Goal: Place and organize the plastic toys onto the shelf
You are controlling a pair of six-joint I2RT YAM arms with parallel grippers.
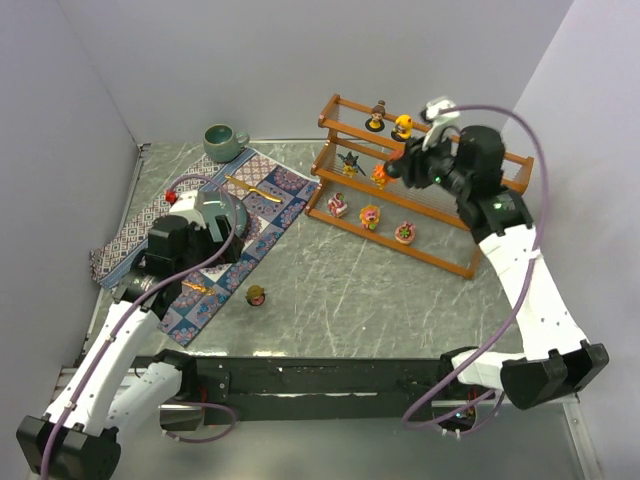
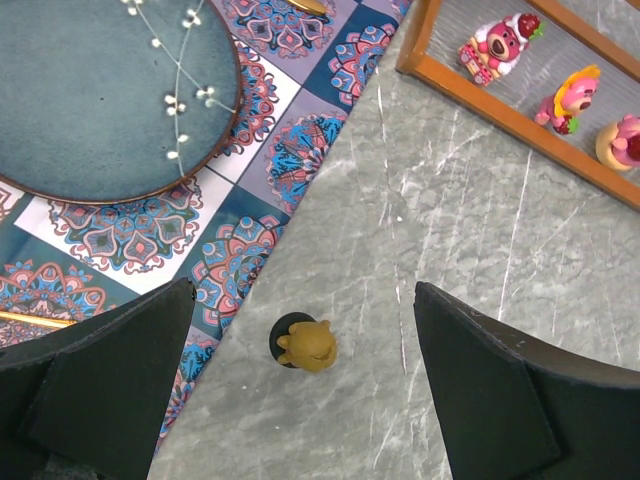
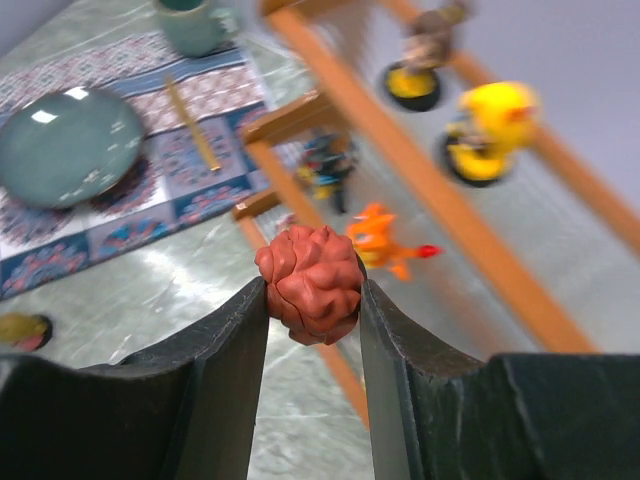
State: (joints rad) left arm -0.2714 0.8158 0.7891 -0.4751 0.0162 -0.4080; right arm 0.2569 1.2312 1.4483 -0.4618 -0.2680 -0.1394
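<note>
The right hand is clenched on a lumpy red toy, pinched between both fingers and held clear of the shelf. From above, this hand sits at the middle tier, just right of the orange toy. In the wrist view the red toy hangs just in front of the orange one. The dark spiky toy stands further left on the same tier. On the top tier, a brown-haired figure and a yellow toy stand side by side, just left of the hand. Three pink toys are spaced along the bottom tier, with open panel right of the last one.

The left hand is released, fingers spread wide, hovering over the brown toy. That toy stands on the desk between the fingers and apart from both. It is just beside the right edge of the mat, with bare desk to its right and far side up to the shelf's near rail. The plate lies on the mat, left of it and farther back.
</note>
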